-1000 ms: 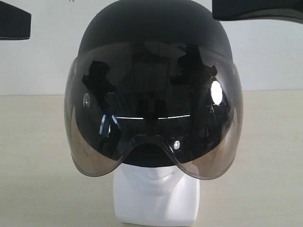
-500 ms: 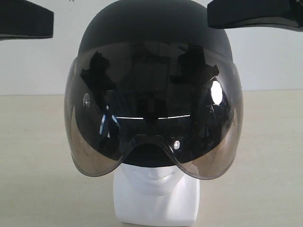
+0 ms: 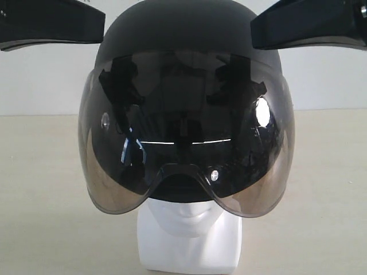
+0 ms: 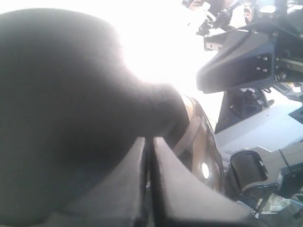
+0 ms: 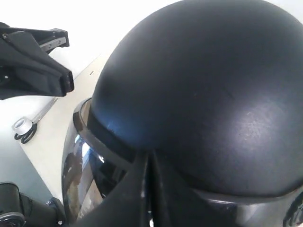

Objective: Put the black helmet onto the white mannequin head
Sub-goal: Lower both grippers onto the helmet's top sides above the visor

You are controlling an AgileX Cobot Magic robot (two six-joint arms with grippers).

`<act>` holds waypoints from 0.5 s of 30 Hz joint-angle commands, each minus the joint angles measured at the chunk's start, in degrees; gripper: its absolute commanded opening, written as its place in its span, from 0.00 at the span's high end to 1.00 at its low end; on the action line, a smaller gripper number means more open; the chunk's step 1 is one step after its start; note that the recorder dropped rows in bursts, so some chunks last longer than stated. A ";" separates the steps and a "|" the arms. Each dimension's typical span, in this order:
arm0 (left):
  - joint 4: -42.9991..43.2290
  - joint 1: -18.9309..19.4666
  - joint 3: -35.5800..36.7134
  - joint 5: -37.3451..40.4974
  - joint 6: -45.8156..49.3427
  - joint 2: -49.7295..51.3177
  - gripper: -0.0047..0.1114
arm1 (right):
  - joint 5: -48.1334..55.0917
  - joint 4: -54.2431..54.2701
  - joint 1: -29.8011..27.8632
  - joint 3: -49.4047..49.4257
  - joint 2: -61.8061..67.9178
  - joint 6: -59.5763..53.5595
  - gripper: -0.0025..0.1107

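Observation:
The black helmet sits on the white mannequin head, and its smoky visor covers the face down to the mouth. Only the chin and blocky neck base show. My left gripper hovers at the helmet's upper left side, shut with nothing between its fingers. In the left wrist view its tips point at the dark shell. My right gripper is at the upper right of the shell, also shut and empty; its tips lie close against the helmet just above the visor's rim.
The head stands on a beige table in front of a white wall. A small tool with a white ring lies on the table, seen in the right wrist view. Dark equipment stands beyond the helmet.
My left gripper has moved right, in toward the helmet's side. The right gripper has tilted and edged slightly nearer the shell. Helmet and head have not moved.

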 commanded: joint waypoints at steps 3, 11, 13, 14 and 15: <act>1.38 -0.48 -0.29 -0.50 0.89 0.76 0.92 | -0.08 -0.19 0.07 0.11 -0.06 -1.46 0.98; 2.29 -0.48 -0.29 1.16 0.79 1.13 0.92 | 0.06 -0.82 0.07 1.97 -0.06 -1.05 0.98; 2.54 -0.48 -0.29 2.22 1.92 1.13 0.92 | 0.15 -0.82 0.07 3.04 -0.06 -1.05 0.98; 2.76 -0.48 -0.29 2.91 2.35 1.13 0.92 | 0.15 -0.82 0.07 3.32 -0.06 -1.19 0.98; 3.05 -0.48 -0.29 3.42 2.33 1.25 0.92 | 0.29 -0.94 0.07 3.32 -0.06 -1.19 0.98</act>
